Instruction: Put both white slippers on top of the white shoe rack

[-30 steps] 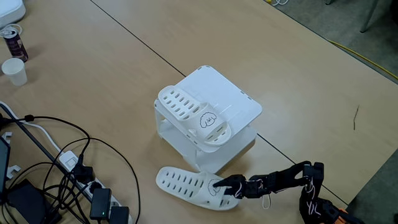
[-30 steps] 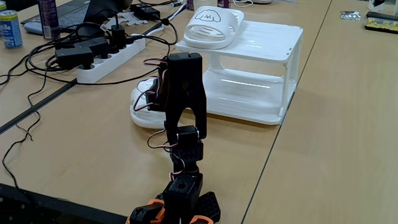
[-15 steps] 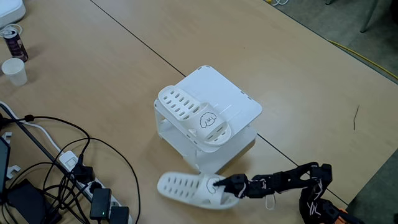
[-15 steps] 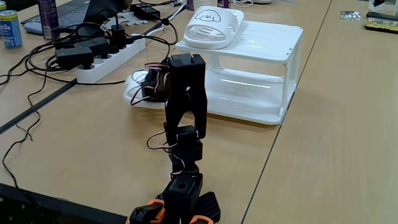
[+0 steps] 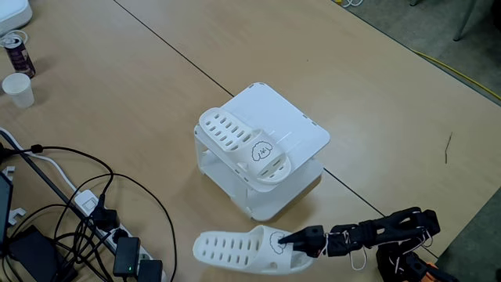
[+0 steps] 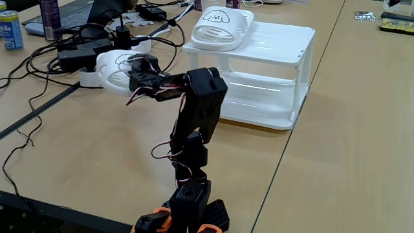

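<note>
Gripping one white rubber slipper (image 5: 239, 251) by its strap end, the black two-finger hand (image 5: 293, 242) has its fingers closed on the part that bears the small drawn cartoon face. In a fixed view taken from above, this slipper points to the left with its rows of oval slots facing up, just in front of the white plastic two-tier shoe rack (image 5: 301, 125) and apart from it. In a fixed view from behind the arm, the same slipper (image 6: 115, 66) is held clear of the light wooden worktop (image 6: 336, 149), out to the left of the rack (image 6: 284, 48), with the hand (image 6: 139, 70) clamped on its near end and the black arm (image 6: 200, 110) bent over toward it.

The second white slotted slipper (image 5: 246, 145) lies flat on the rack's square, round-cornered top, along the left side as the view from above shows it, its cartoon face toward the front edge. The right part of that top is bare.

A white power strip (image 5: 125, 251) with a tangle of black cables (image 5: 86, 184) lies on the worktop to the left in the view from above. A white paper cup (image 5: 18, 89) and a dark drinks can (image 5: 16, 51) stand near the upper left corner.
</note>
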`<state>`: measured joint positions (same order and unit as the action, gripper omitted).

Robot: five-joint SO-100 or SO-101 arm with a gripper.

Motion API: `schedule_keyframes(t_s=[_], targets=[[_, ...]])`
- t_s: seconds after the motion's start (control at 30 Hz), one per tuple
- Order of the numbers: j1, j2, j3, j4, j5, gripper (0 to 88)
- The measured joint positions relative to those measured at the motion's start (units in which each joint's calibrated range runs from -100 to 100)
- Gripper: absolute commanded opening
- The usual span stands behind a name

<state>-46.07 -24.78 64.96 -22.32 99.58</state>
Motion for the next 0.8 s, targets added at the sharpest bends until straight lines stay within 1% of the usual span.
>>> schedule_keyframes(t_s=[0.23, 0.47, 0.8], targets=[[0.1, -5.9, -7.3, 12.0, 0.0, 0.8], [4.0, -7.3, -20.8, 25.4, 0.0, 0.8], [6.6, -7.3, -40.3, 42.7, 0.0, 0.8]])
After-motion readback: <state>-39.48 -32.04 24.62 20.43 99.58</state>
